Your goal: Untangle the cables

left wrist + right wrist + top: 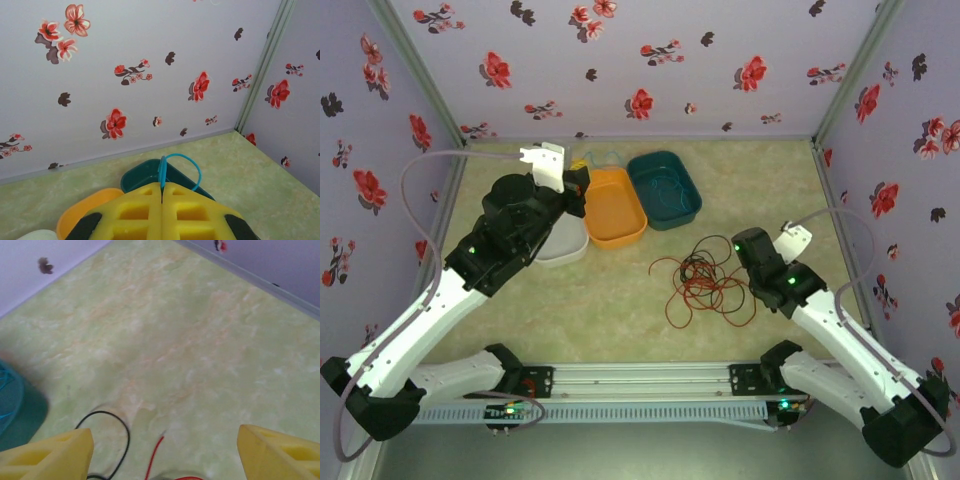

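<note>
Yellow fingers [130,215] of the left claw [162,189] press together on the blue-teal cable [161,170], whose loop rises from between them above the teal bin [145,177]. On the green surface [770,190], a white bin [563,245], an orange bin [615,207] and the teal bin sit side by side, well apart from the tangle [705,285] near the right arm. The right claw [165,432] hangs wide open and empty over that tangle's edge, with the black cable [122,427] looping by one finger and a red-orange cable [156,450] end between them. Blue-teal seems freed; red-orange and black look knotted. Next, I judge, the right claw must lower and pinch one strand alone, though crossing loops may drag along.
</note>
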You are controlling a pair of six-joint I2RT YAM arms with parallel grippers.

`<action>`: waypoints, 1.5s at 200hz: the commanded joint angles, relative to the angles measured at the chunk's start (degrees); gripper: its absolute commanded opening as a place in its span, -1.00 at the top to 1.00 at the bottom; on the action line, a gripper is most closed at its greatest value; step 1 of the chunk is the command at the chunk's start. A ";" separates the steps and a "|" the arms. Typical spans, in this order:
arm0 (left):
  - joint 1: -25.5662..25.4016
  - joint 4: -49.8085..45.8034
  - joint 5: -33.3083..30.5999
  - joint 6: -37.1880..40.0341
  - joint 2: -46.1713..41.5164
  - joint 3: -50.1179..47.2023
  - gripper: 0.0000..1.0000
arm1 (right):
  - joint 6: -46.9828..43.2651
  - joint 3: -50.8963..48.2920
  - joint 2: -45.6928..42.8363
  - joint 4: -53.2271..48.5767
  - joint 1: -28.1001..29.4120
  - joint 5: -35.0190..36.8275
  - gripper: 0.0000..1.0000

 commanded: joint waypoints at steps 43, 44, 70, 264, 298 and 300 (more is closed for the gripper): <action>0.38 1.23 2.48 2.27 4.74 7.98 1.00 | -4.98 0.27 -0.73 1.94 -2.63 -3.52 -0.79; 0.40 1.17 2.47 2.34 4.87 8.25 1.00 | -5.18 0.32 -0.65 2.01 -2.63 -3.51 -0.80; 0.40 0.01 2.52 4.96 10.14 15.56 1.00 | -8.20 1.78 0.39 2.60 -2.80 -4.29 -0.99; 5.24 0.68 6.76 15.87 52.54 61.67 1.00 | -7.88 1.25 3.48 6.46 -3.08 -6.05 -0.99; 5.34 -1.43 6.91 14.58 55.21 61.17 1.00 | -7.71 0.98 3.22 6.57 -3.09 -6.49 -0.99; 5.34 -1.49 6.87 14.55 55.30 61.02 1.00 | -7.65 0.98 3.26 6.63 -3.01 -6.56 -0.99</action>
